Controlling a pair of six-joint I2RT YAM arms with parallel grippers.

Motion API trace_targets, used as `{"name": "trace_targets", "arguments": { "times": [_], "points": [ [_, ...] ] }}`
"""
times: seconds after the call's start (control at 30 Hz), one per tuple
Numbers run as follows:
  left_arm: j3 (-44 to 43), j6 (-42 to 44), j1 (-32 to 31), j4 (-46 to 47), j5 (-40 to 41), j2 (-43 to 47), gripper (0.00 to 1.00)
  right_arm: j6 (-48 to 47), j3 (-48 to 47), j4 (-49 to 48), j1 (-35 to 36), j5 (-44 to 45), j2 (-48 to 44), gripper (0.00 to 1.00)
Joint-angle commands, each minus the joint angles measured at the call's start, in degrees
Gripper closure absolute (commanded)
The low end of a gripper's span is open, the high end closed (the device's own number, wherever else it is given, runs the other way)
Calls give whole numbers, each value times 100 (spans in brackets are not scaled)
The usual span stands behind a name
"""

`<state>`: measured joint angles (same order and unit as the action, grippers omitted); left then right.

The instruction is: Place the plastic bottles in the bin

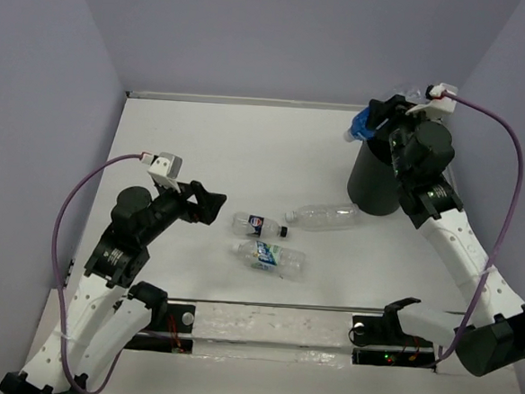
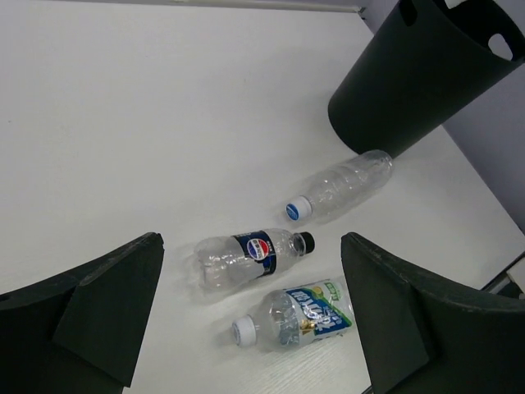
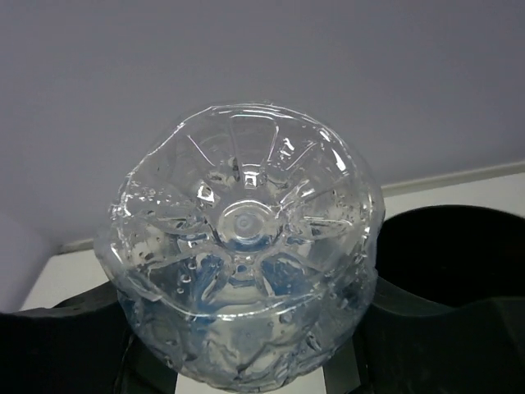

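Observation:
My right gripper [image 1: 376,126] is shut on a clear plastic bottle [image 1: 361,129] with a blue label, held over the rim of the black bin [image 1: 372,182]. The right wrist view looks at that bottle's ribbed base [image 3: 242,271] between the dark fingers [image 3: 66,349], with the bin's rim [image 3: 455,246] behind. My left gripper [image 1: 210,204] hangs open above the table. Below it lie three bottles: a Pepsi-labelled one [image 2: 246,256], a blue-green labelled one [image 2: 299,312] and an unlabelled clear one [image 2: 340,185] beside the bin [image 2: 418,74].
Grey walls close in the white table [image 1: 203,139] at the back and both sides. A rail [image 1: 272,324] with both arm bases runs along the near edge. The three loose bottles lie mid-table, between the arms.

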<state>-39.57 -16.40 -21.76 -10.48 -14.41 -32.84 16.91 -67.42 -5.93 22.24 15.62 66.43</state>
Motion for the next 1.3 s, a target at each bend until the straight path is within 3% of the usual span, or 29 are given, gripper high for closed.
{"name": "trace_targets", "arguments": {
  "times": [0.0, 0.2, 0.27, 0.33, 0.37, 0.4, 0.47, 0.57, 0.63, 0.7, 0.77, 0.83, 0.9, 1.1, 1.27],
  "points": [
    [125, 6, -4, 178, 377, 418, 1, -1206, -254, 585, -412, 1862, -96, 74],
    [143, -3, -13, 178, 369, 542, 1, -1374, -246, 778, -844, 2155, 176, 74],
    [143, -12, -39, 178, 387, 594, 1, -1339, -280, 970, -844, 2182, 361, 70],
    [143, -38, -83, 160, 439, 647, 1, -1321, -298, 1024, -844, 2244, 440, 50],
    [143, -38, -100, 143, 466, 673, 1, -1321, -359, 1076, -896, 2244, 449, 34],
    [134, -56, -127, 125, 527, 708, 1, -1313, -447, 1320, -897, 2174, 432, 9],
    [143, -65, -153, 116, 571, 735, 1, -1252, -893, 1908, -897, 1834, 432, 1],
    [125, -82, -188, 90, 650, 744, 1, -1225, -1211, 2289, -836, 1008, 283, 1],
    [116, -91, -188, 64, 712, 718, 1, -1268, -1283, 2483, -661, 15, 177, 1],
    [108, -100, -197, 55, 738, 709, 1, -1356, -1239, 2701, -231, -1028, 142, 4],
    [108, -100, -188, 46, 756, 691, 1, -1583, -1204, 3009, 182, -1507, 247, 6],
    [108, -109, -188, 46, 782, 674, 1, -1734, -1081, 3464, 761, -1597, 457, 7],
    [99, -100, -188, 37, 774, 665, 1, -1963, -818, 3756, 913, -1597, 633, 7],
    [108, -91, -197, 55, 703, 604, 1, -2620, -80, 4231, 966, -1140, 1143, 1],
    [108, -91, -224, 55, 694, 568, 1, -3132, -157, 4311, 1019, -1394, 1653, 0]
  ]
}}
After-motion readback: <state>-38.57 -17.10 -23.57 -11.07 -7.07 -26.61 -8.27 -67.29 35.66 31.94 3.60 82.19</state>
